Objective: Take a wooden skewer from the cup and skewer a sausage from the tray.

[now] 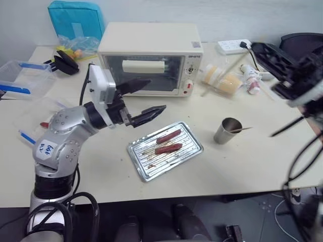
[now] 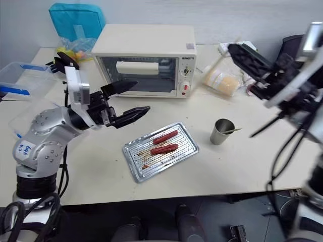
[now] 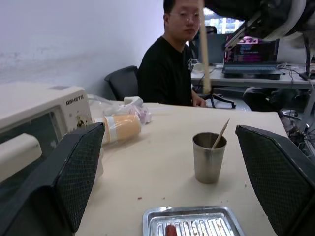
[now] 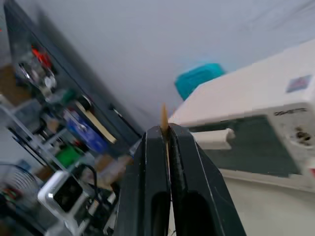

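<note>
The right gripper (image 4: pixel 164 132) is lifted high above the table (image 1: pixel 242 166), at about 3 o'clock from the tray (image 1: pixel 143 168). Its two fingers are squeezed together on a skewer (image 4: pixel 164 118), and a long pale length of it pokes out past the fingertips. It looks like the stick is pinched tight so it will not slip when it gets pushed into a sausage. In the left wrist view the stick shows as a pale line high above the cup (image 1: pixel 227 130).

The cup stands upright at about 3 o'clock from the tray, a little apart from it. One more stick (image 1: pixel 241 130) leans out of it, so there is a spare.

The tray lies flat near the middle of the table, turned a bit crooked. Two sausages (image 1: pixel 168 142) lie in it side by side, close to its far end. Nothing is stuck in them yet.

The left gripper (image 1: pixel 143 100) hangs in the air at about 10 o'clock from the tray, in front of the oven (image 1: pixel 151 43). Its fingers are spread wide apart and hold nothing. My guess is that it waits there to help hold a sausage steady.

A person (image 3: pixel 170 64) sits at the far side of the table.
</note>
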